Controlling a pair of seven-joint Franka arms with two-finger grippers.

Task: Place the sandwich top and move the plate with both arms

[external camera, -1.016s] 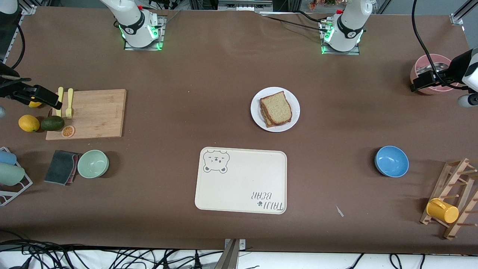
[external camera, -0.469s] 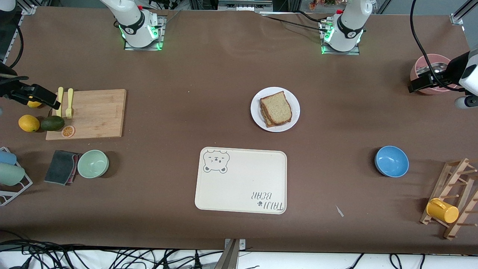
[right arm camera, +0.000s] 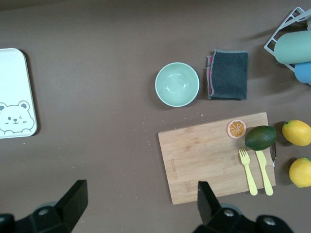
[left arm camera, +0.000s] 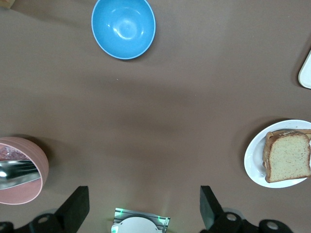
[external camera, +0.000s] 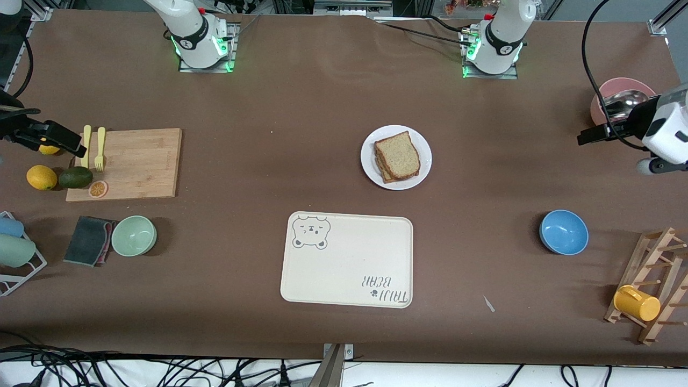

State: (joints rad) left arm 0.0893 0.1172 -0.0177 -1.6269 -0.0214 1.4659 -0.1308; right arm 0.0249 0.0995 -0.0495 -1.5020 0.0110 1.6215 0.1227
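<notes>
My bread top (external camera: 398, 155) sits on the stack on the plate (external camera: 422, 166), mid-table, farther from the front camera than the tray (external camera: 349, 269). The plate is not moved yet. My left gripper (left arm camera: 141, 204) hangs near the pink bowl (external camera: 618, 88), my right gripper (right arm camera: 138, 203) over the board's (external camera: 140, 161) end, both open and empty. The stack hides what lies under the top.

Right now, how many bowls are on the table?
3: a blue bowl toward the left arm's end, a pink bowl farther from the front camera at that end, a green bowl beside the cloth. None seems hidden.
</notes>
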